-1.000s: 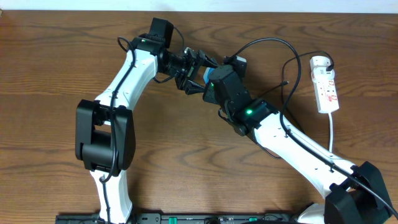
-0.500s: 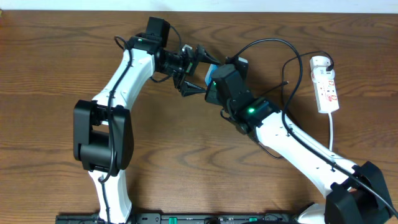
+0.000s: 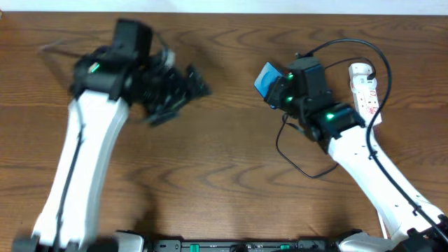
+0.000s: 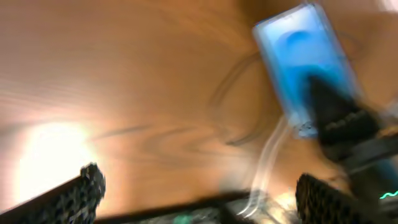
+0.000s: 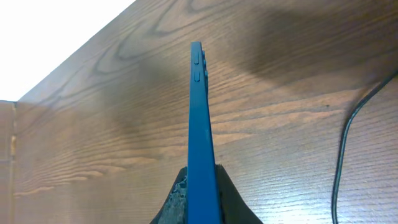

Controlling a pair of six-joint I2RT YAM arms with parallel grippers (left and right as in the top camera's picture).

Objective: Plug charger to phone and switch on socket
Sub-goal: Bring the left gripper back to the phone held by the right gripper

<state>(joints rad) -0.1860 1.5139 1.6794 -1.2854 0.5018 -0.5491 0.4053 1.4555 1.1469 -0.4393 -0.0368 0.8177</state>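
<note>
My right gripper [image 3: 274, 85] is shut on the phone [image 3: 266, 78] and holds it on edge above the table, left of the socket, a white power strip [image 3: 365, 93]. In the right wrist view the phone [image 5: 198, 118] stands edge-on between the fingers [image 5: 200, 198]. The charger, a thin black cable [image 3: 343, 41], arcs from the strip toward the right gripper and loops on the table below it; it also shows in the right wrist view [image 5: 339, 155]. Its plug tip is hidden. My left gripper [image 3: 175, 91] is open and empty at the far left, blurred. In the left wrist view its fingers [image 4: 208, 202] are wide apart and the phone [image 4: 298, 59] shows at upper right.
The wooden table [image 3: 210, 182] fills the view, with its far edge along the top. The power strip's white cord [image 3: 372, 143] runs down toward the front right. The left arm's white links [image 3: 77, 168] cross the left side.
My left gripper has let go and swung away to the left, blurred with motion. My right gripper has carried the phone to the right, closer to the power strip, and the cable now loops below it.
</note>
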